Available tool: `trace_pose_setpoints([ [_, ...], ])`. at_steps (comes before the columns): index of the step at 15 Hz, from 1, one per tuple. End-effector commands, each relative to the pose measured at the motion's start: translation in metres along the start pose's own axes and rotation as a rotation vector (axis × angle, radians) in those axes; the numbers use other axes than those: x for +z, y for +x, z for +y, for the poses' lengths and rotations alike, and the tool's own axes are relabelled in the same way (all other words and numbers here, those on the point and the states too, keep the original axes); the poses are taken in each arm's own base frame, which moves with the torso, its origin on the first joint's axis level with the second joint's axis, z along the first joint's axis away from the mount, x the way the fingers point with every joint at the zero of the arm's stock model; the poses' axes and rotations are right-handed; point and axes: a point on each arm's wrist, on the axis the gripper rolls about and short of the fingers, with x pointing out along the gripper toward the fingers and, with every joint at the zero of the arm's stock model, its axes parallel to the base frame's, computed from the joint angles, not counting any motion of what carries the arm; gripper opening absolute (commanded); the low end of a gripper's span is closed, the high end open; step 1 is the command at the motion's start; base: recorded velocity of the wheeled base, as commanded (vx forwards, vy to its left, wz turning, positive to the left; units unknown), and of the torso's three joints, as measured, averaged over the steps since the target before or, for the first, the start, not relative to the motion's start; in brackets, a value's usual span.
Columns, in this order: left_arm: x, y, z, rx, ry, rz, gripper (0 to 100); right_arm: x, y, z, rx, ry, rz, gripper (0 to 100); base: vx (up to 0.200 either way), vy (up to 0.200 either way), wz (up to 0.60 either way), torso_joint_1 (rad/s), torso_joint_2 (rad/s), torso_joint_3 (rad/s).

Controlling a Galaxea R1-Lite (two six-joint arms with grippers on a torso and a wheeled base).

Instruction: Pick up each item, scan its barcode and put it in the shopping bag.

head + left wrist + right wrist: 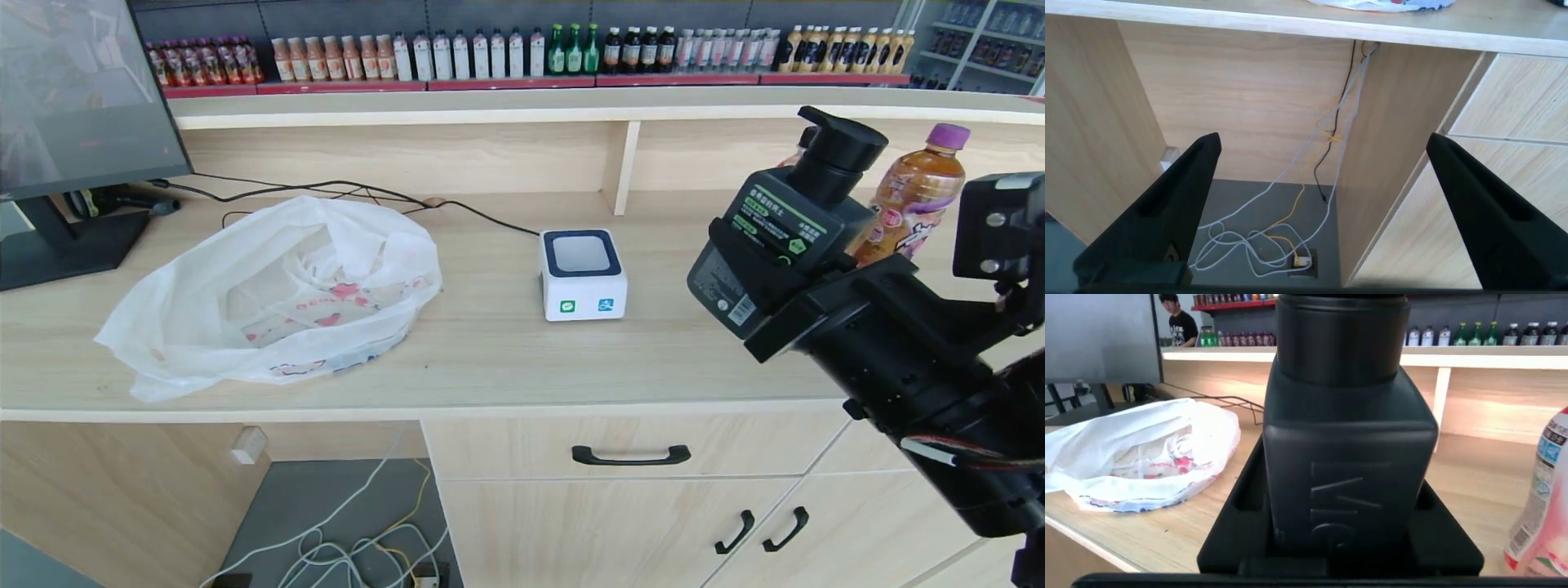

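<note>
Checkout counter (490, 359), head view. The right gripper (796, 290) was clenched around a black pump bottle (775, 229), its fingers pressed on opposite sides of the body – the bottle was held tilted in the air above the counter's right end, pump head uppermost. A barcode label (740, 309) showed near the bottle's base. A white cube scanner (582, 273) stood mid-counter, well apart from the bottle. An open white shopping bag (269, 294) lay farther left, near a monitor (73, 90). A purple-capped tea bottle (914, 192) stood behind the held bottle. Left wrist view – the left gripper (1323, 147) hung above counter level, its fingers (1184, 196) spread wide and grasping nothing, facing loose cables (1290, 237) on the floor.
</note>
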Motion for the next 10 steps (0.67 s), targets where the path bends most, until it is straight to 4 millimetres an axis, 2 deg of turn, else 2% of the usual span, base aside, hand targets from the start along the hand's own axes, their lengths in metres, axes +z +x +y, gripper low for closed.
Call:
trace_pose_setpoints([
  [1,0.0,0.0,0.0,0.0,0.0,0.001,100,-0.001,0.001,0.0,-0.001,0.0,-0.001,0,0.0,0.2,0.0,0.002,0.0,0.002],
  [5,0.0,0.0,0.0,0.0,0.0,-0.001,100,-0.001,-0.006,-0.001,-0.002,-0.001,0.004,0,0.0,0.2,0.0,0.0,0.0,0.002],
  [8,0.0,0.0,0.0,0.0,0.0,-0.001,100,0.007,0.0,-0.001,0.0,0.002,-0.033,0,0.0,0.0,0.0,0.0,0.0,0.0],
  [10,0.0,0.0,0.0,0.0,0.0,-0.001,100,0.014,0.013,0.004,0.13,-0.007,-0.086,0,0.0,0.0,0.0,0.0,0.0,0.0],
])
